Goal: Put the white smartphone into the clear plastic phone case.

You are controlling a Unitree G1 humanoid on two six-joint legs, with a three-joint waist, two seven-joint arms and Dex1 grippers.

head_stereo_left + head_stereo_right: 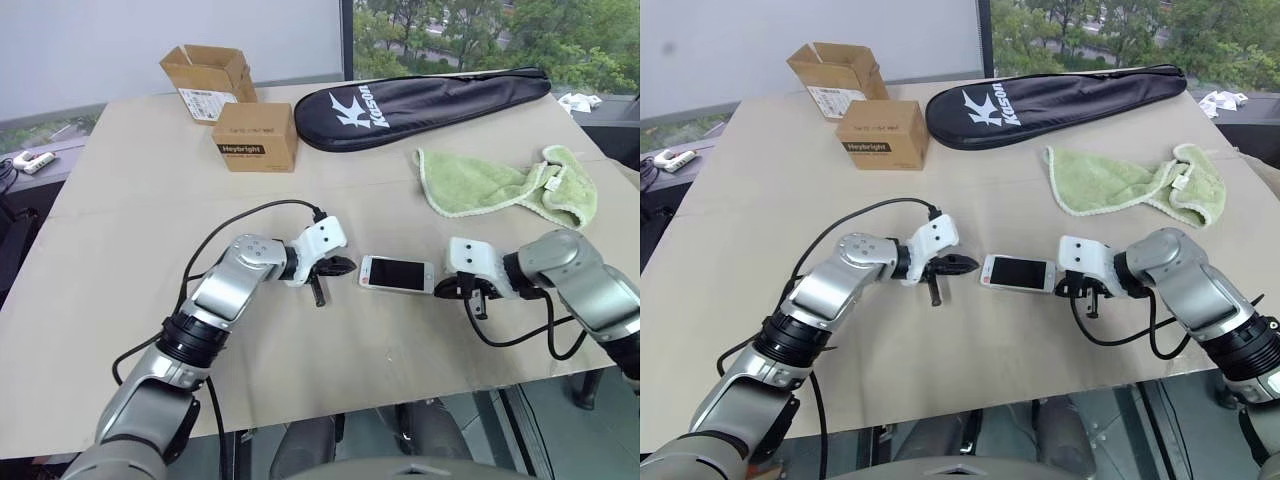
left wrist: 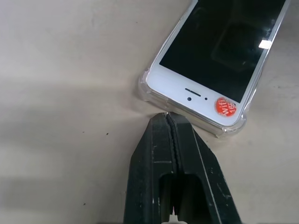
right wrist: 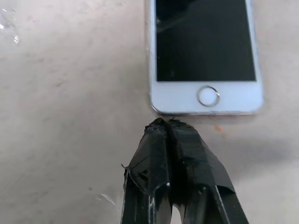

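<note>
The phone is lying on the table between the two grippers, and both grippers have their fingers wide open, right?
Not quite. The white smartphone does lie on the table between the left gripper and the right gripper, but both grippers are shut, not open. Each wrist view shows its two black fingers pressed together, tips right at one end of the phone.

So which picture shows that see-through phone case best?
The left wrist view: the case shows as a glossy clear rim around the phone. In the right wrist view it is a faint edge; in the head views I cannot make it out.
</note>
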